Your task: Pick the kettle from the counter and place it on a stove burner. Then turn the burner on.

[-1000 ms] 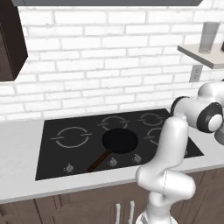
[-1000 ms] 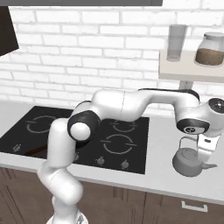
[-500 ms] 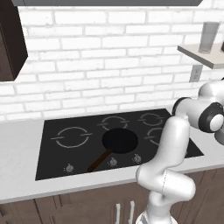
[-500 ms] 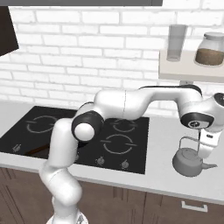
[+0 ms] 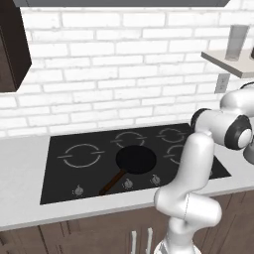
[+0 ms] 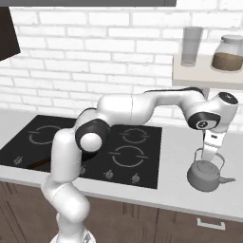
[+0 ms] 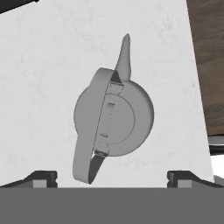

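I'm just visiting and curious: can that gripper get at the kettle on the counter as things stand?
Probably yes: the gripper hangs open right above the kettle, with nothing between them on the counter.

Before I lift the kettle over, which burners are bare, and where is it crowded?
Bare: the large left burner, between the cooktop's left edge and the frying pan, and the two back rings nearer the brick wall. In the right base view the front right ring, nearest the kettle, is also bare. Crowded: the middle front, where the pan sits with its handle angling toward the knobs.
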{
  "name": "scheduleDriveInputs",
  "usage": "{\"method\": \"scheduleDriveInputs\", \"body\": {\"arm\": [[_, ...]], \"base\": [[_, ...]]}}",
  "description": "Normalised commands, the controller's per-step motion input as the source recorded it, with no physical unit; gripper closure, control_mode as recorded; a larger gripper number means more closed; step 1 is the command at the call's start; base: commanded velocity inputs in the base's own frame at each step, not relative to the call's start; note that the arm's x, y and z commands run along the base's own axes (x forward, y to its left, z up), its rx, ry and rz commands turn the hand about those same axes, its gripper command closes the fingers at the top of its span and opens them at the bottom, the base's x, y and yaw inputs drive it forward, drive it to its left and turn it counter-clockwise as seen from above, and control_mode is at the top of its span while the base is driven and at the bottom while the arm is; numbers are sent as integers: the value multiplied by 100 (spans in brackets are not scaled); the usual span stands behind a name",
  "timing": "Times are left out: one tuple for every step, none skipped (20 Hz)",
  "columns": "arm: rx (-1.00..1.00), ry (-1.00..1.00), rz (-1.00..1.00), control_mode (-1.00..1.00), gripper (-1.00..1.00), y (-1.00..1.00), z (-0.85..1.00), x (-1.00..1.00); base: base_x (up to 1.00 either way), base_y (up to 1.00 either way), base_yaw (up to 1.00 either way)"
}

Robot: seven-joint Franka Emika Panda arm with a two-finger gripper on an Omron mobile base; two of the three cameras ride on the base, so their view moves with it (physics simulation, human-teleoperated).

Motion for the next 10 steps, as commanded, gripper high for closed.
{"method": "scheduleDriveInputs", "body": {"arm": [[-3, 3, 0, -100, -100, 11, -37, 19], [-2, 1, 0, -100, -100, 6, -37, 19], [-1, 0, 0, -100, -100, 4, -34, 19], [-2, 0, 0, -100, -100, 0, -26, 19], [-1, 0, 0, -100, -100, 0, -19, 19], [-1, 0, 0, -100, -100, 0, -13, 19], [0, -2, 0, -100, -100, 0, -8, 14], [-1, -1, 0, -100, -100, 0, -9, 11], [-2, 0, 0, -100, -100, 0, -16, 9], [-3, 0, 0, -100, -100, 0, -21, 9]], "base": [[0, 0, 0], [0, 0, 0], [0, 0, 0], [0, 0, 0], [0, 0, 0], [0, 0, 0], [0, 0, 0], [0, 0, 0], [0, 0, 0], [0, 0, 0]]}}
